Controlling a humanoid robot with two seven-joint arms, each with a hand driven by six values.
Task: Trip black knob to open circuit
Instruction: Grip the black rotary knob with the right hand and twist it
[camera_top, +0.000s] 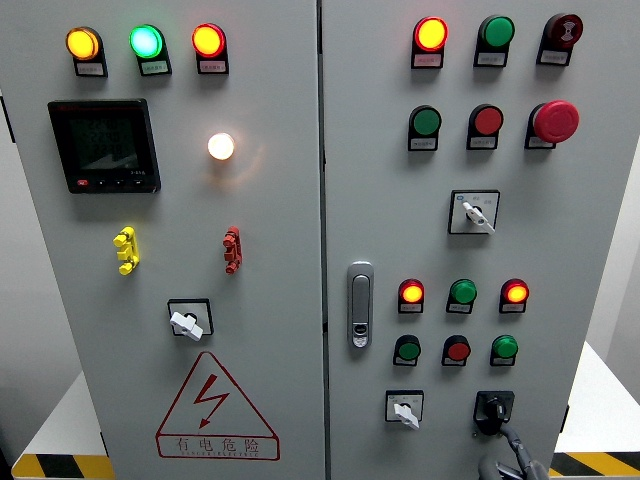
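The black knob (492, 408) sits in a square plate at the bottom right of the grey panel's right door, its handle pointing down and slightly left. My right hand (497, 436) comes up from the bottom edge just below it. Its grey fingers (515, 462) are curled, and one finger reaches up to the right side of the lower end of the knob, the others staying below. Most of the hand is cut off by the bottom edge. My left hand does not show.
A white selector knob (404, 410) sits just left of the black one. Lit and unlit round buttons (458, 350) are above, with a door latch (360, 305) to the left. A red emergency stop (555, 121) is at upper right. Another white knob (188, 322) is on the left door.
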